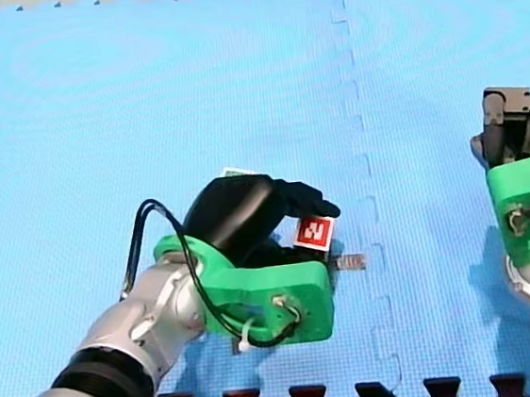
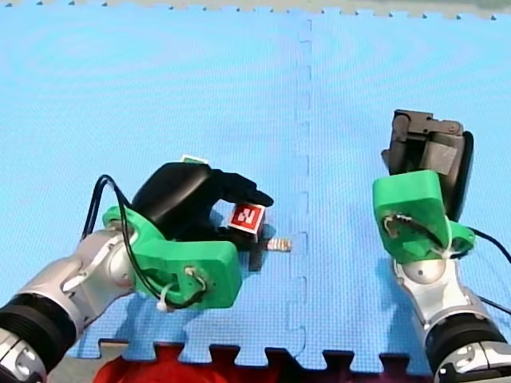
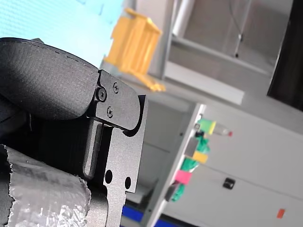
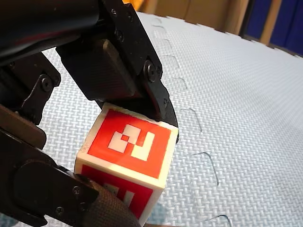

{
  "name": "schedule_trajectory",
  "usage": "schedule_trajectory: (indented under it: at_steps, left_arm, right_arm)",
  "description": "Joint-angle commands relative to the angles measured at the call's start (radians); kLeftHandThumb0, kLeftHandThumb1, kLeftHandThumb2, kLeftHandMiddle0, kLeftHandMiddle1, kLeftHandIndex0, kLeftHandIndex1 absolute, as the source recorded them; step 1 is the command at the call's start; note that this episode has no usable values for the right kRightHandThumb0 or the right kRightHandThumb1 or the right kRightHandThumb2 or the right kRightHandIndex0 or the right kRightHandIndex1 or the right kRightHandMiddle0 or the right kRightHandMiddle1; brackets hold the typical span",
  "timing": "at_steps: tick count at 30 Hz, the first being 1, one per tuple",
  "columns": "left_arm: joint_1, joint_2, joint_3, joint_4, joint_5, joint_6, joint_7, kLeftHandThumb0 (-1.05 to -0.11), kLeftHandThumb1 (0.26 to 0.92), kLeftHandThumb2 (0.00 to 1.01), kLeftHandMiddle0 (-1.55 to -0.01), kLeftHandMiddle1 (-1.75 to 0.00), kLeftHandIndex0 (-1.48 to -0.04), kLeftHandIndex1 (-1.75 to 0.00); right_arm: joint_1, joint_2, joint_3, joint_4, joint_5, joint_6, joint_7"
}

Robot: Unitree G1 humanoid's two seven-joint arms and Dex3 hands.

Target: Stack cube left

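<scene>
Operator: Step in hand?

Technician: Grasp, by judgement. Left hand (image 1: 239, 222), 7 o'clock, fingers pinching red-marker cube (image 1: 313, 232). Right hand (image 2: 427, 155), 3 o'clock, holds nothing. Green-edged block corner (image 1: 235, 172) at the left hand's 12 o'clock, likely the base. Next: align above, lower squarely, release.

The left hand (image 2: 182, 199) covers only part of the red cube (image 2: 247, 216) it grips but nearly all of a green-edged thing (image 2: 194, 159) on its far side, while the small grey object (image 2: 279, 245) just beside the cube is too small to identify.
</scene>
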Motion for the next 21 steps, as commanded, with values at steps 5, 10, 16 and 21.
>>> schedule_trajectory:
  at_steps: [5,10,16,21]
  left_arm:
    - [-0.002,-0.002,0.009,-0.008,-0.015,0.006,-0.017,-0.488,0.81,0.0,-0.89,-1.69,-1.27,-0.01]
    - [-0.002,-0.003,0.003,-0.011,-0.013,0.003,-0.022,-0.479,0.807,0.0,-0.89,-1.71,-1.28,-0.01]
    - [-0.003,0.001,-0.001,-0.019,-0.012,0.005,-0.033,-0.477,0.802,0.0,-0.88,-1.73,-1.28,-0.01]
    - [-0.003,0.009,-0.001,-0.033,-0.015,0.004,-0.055,-0.478,0.796,0.0,-0.89,-1.74,-1.29,-0.01]
  right_arm:
    - [-0.01,-0.003,-0.003,0.004,0.005,-0.001,0.002]
    - [-0.01,-0.008,-0.006,0.001,0.008,-0.009,0.006]
    - [-0.01,-0.01,-0.007,-0.002,0.007,-0.012,0.003]
    - [-0.015,-0.009,-0.006,-0.005,0.006,-0.011,0.001]
